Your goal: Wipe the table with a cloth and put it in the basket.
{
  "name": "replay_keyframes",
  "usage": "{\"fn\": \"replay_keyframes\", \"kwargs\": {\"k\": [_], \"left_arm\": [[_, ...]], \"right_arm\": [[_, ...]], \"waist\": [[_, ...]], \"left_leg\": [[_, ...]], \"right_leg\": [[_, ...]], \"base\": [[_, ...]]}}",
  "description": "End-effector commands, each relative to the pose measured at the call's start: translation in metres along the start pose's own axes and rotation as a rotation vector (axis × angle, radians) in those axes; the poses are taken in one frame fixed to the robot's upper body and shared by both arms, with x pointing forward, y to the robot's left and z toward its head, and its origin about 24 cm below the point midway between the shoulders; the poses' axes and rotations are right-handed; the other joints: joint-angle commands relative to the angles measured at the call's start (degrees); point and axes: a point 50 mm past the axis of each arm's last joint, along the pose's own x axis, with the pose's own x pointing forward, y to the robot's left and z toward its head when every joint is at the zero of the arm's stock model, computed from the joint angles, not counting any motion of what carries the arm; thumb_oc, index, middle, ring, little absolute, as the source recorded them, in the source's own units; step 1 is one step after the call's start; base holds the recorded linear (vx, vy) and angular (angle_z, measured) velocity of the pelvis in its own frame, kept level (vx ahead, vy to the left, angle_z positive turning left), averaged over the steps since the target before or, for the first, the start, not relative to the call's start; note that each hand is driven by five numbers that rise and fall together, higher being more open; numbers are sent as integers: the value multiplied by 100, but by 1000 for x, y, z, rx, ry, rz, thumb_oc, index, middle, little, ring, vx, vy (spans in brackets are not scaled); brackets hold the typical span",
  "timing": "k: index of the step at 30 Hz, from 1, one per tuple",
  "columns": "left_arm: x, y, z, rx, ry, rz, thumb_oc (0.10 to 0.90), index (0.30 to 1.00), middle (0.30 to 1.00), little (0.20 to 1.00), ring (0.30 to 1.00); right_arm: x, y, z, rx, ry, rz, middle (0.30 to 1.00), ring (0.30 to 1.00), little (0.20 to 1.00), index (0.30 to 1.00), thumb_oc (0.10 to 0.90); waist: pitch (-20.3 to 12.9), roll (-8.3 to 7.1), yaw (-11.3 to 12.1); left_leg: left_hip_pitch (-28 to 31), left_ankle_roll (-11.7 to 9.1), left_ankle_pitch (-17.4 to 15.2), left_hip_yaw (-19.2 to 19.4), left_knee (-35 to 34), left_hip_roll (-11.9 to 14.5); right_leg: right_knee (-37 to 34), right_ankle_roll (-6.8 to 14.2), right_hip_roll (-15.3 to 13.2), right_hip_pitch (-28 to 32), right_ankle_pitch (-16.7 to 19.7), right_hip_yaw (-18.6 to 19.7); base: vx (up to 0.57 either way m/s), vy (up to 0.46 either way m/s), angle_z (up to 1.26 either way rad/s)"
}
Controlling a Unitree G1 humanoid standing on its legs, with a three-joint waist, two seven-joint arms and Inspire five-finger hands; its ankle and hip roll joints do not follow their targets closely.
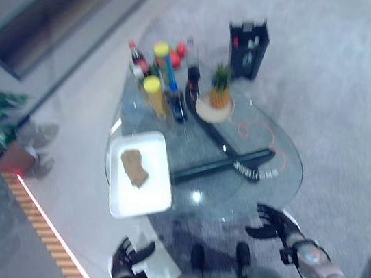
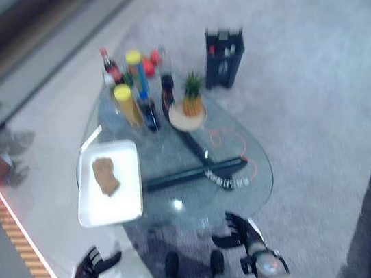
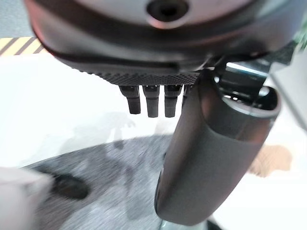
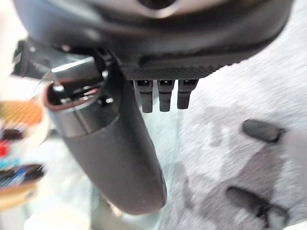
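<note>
On the glass table's (image 1: pixel 279 167) left edge, left eye view, a white tray (image 1: pixel 157 184) carries the brown cloth (image 1: pixel 134 167); bottles (image 1: pixel 165 90) and a pineapple (image 1: pixel 219 89) crowd the far end, no print legible. Left hand (image 1: pixel 124 259) and right hand (image 1: pixel 276 222) hover off the near edge, fingers spread, empty. Across the wrist views, each hand's fingers (image 3: pixel 152 101) hang straight, thumb apart.
</note>
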Motion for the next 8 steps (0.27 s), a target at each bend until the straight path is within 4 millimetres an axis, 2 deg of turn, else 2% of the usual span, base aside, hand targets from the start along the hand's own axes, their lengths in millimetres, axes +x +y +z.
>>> {"fn": "replay_keyframes", "kwargs": {"k": [1,4,8], "left_arm": [[-3,18,-23,21,68,28,800,900,900,900,900],[-11,22,-54,42,212,47,800,900,900,900,900],[-12,18,-59,83,240,18,800,900,900,900,900]], "right_arm": [[-8,0,-19,4,0,-5,900,900,900,900,800],[-18,6,-57,112,215,11,900,900,900,900,800],[-23,12,-70,152,297,45,900,900,900,900,800]], "waist": [[-432,-224,-11],[-583,-241,-40],[-672,-239,-74]], "left_leg": [[-109,106,-327,524,470,161],[158,77,-331,588,247,251],[324,50,-329,646,91,306]], "right_leg": [[428,86,-221,-175,52,76],[316,111,-208,32,33,62],[203,136,-203,145,60,86]], "base": [[40,-49,-5],[47,-70,-5],[29,-56,-18]]}}
